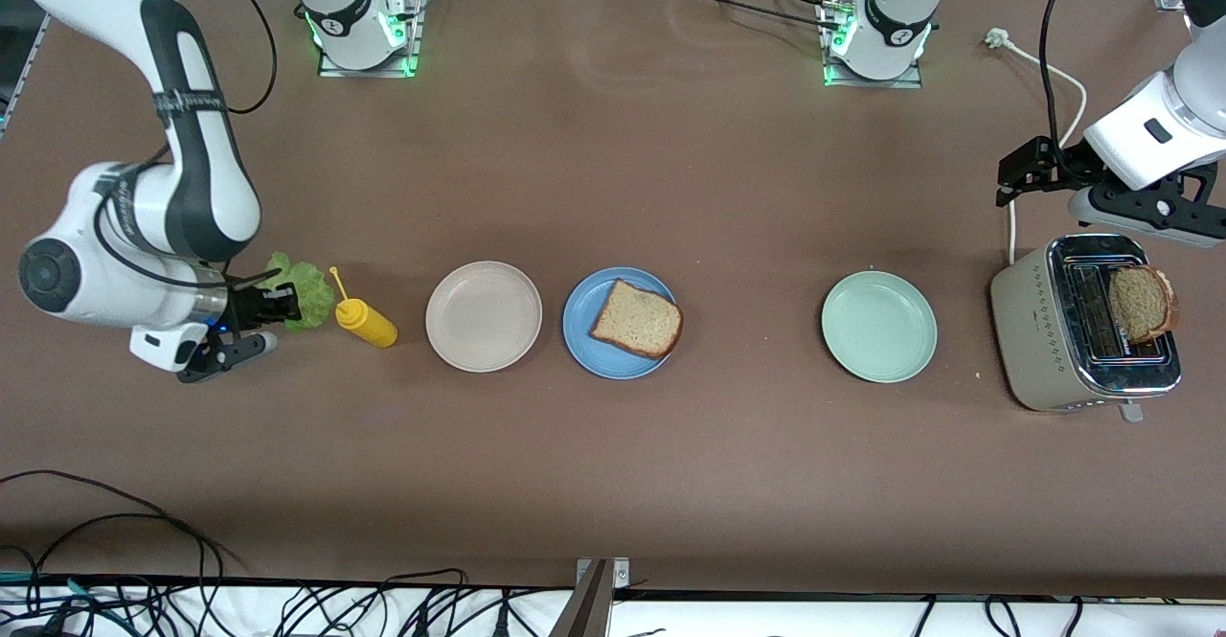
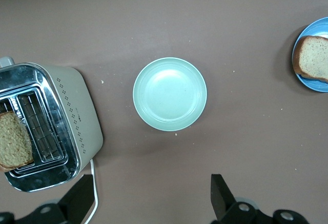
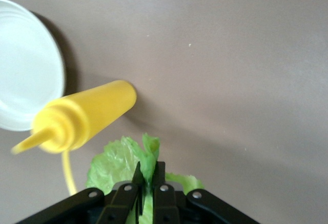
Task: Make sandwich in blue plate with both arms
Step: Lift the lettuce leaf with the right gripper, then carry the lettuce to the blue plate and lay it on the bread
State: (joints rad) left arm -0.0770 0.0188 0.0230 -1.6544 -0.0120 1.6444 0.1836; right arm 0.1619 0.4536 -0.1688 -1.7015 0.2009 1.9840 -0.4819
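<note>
The blue plate [image 1: 613, 359] [image 2: 316, 28] lies at mid-table with one brown bread slice [image 1: 636, 318] [image 2: 313, 58] on it. A second bread slice [image 1: 1140, 304] [image 2: 14, 141] stands up out of the toaster's slot. At the right arm's end of the table, my right gripper [image 1: 278, 307] [image 3: 148, 175] is shut on the ruffled green lettuce leaf [image 1: 299, 290] [image 3: 120, 157], low beside the yellow bottle. My left gripper [image 1: 1020, 172] [image 2: 152, 198] hangs open and empty over the bare table by the toaster's cable.
A yellow squeeze bottle [image 1: 364, 319] [image 3: 82, 119] lies next to the lettuce. A beige plate [image 1: 484, 316] [image 3: 20, 65] sits between the bottle and the blue plate. A mint-green plate [image 1: 878, 326] [image 2: 169, 94] and the toaster [image 1: 1039, 330] [image 2: 77, 116] are toward the left arm's end.
</note>
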